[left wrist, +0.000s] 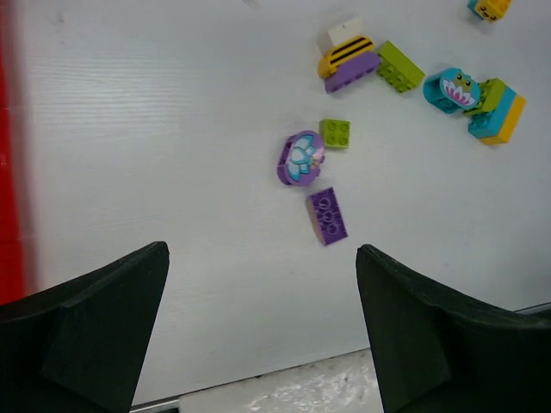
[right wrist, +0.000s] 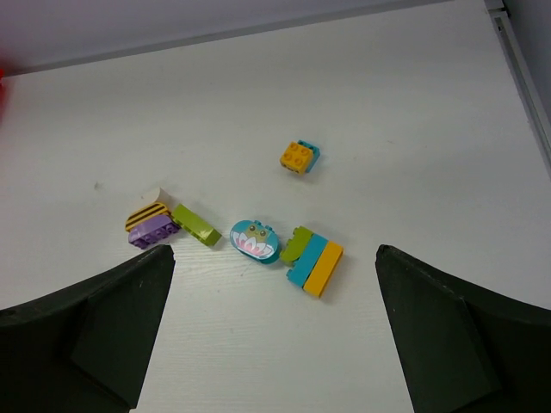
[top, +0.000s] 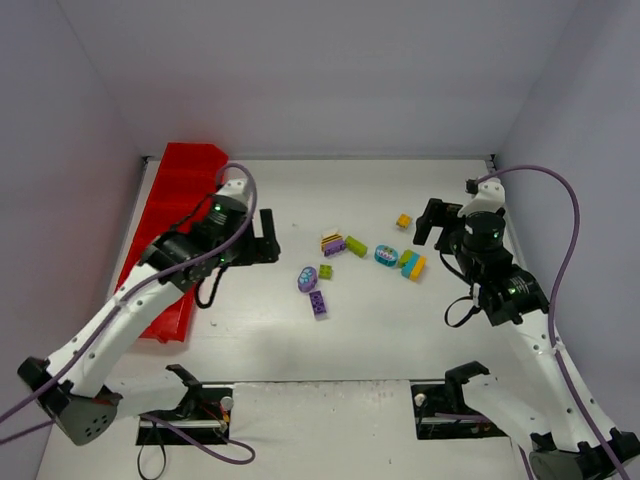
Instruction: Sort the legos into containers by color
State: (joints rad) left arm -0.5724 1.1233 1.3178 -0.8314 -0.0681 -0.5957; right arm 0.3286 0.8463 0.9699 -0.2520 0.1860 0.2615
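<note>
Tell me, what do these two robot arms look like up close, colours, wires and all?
The left arm and right arm are slim white tubes linked by chunky black joints. A lilac cable loops along each. Each ends in a black gripper, the left gripper and right gripper, with two broad, wedge-shaped matte fingers. A small green light glows near each wrist.

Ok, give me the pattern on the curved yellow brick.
Black stripes across the curved yellow plastic brick, bee-like; the left wrist view shows it best.

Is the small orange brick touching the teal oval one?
No, in the right wrist view the small orange brick lies alone, with bare table between it and the teal oval brick.
</note>
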